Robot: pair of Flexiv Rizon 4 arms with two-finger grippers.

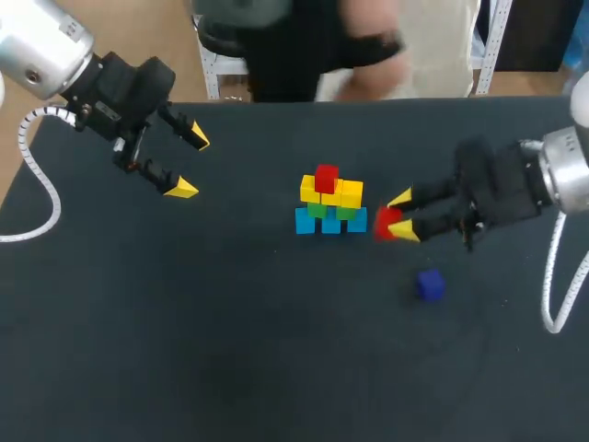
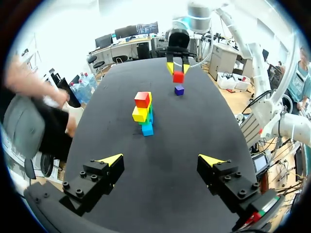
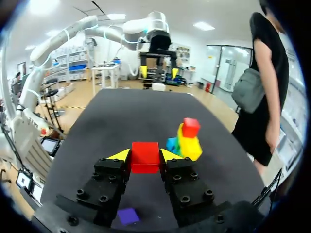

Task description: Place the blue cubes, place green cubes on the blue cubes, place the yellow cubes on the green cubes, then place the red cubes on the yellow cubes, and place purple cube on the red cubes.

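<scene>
Two tools showing. R tool (image 1: 401, 215) is gripping a red cube (image 3: 145, 156) btwn both yellow tips, narrow gap, just the cube's width. It's sitting just right of the stack (image 1: 329, 203), cube held up in the air at about the height of the stack's top; not touching it. L tool (image 1: 190, 164) is hanging wide open w/ nothing btwn the tips, well apart from the stack, over the far-left part of the worktop (image 1: 184, 350). Stack is sitting mid-worktop: blue cubes (image 1: 331, 223) lying in a row at the bottom, green cubes (image 1: 317, 210) resting on those, yellow cubes (image 1: 350, 193) resting on the green, and a second red cube (image 1: 326, 178) sitting on top, toward the left end. Purple cube (image 1: 430, 284) is lying alone on the worktop, near the R tool on the robot's side of it, apart from the stack.
</scene>
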